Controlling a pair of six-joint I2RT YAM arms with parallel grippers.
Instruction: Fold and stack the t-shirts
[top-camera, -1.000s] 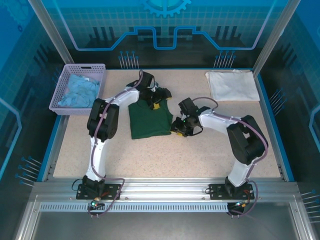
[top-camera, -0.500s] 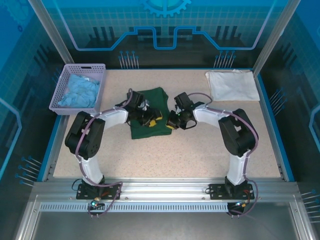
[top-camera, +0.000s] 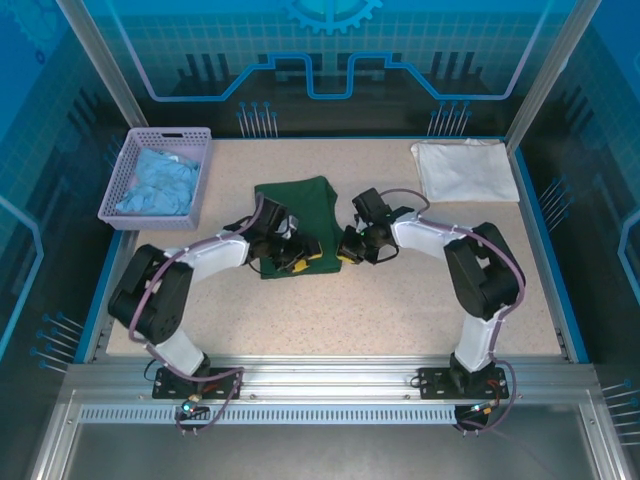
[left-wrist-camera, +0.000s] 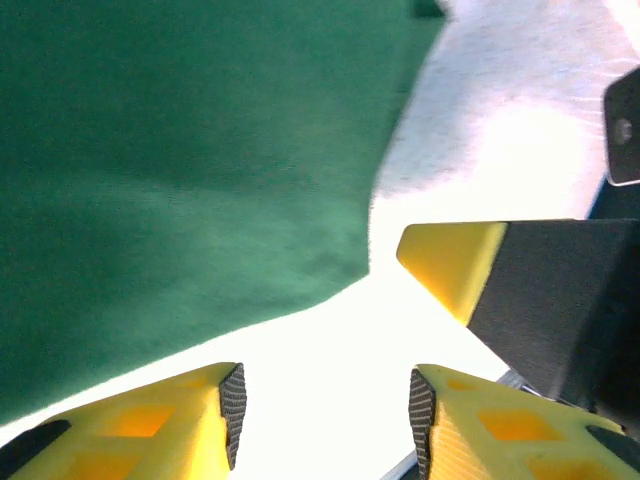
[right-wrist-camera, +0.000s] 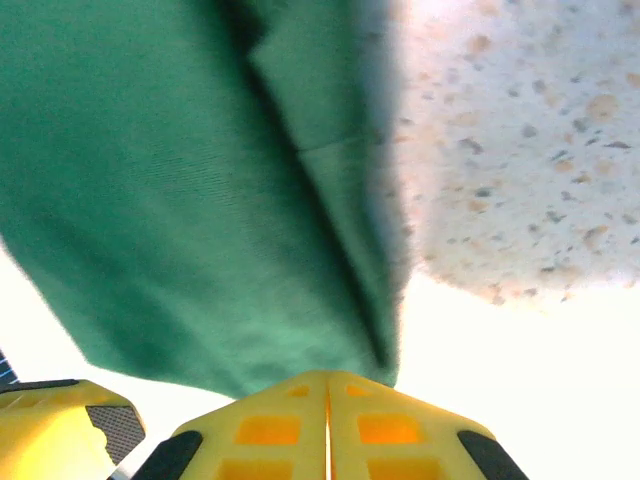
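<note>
Left claw (top-camera: 297, 264) pulled back over green t-shirt (top-camera: 300, 205), right claw (top-camera: 346, 256) closed on its edge

Top cam is sitting high up behind the arm bases, looking down and toward 12 o'clock, taking in the whole table (top-camera: 400, 310) from far off. Both wrist cams are hanging super close over the green t-shirt (top-camera: 300, 205), each peeking out past its own yellow fingers. The left gripper (left-wrist-camera: 325, 400) cam is getting cloth at 10 o'clock, and the right gripper (right-wrist-camera: 327, 385) cam is getting cloth at 9 and tabletop at 2. All three are sharing the shirt's near edge.
</note>
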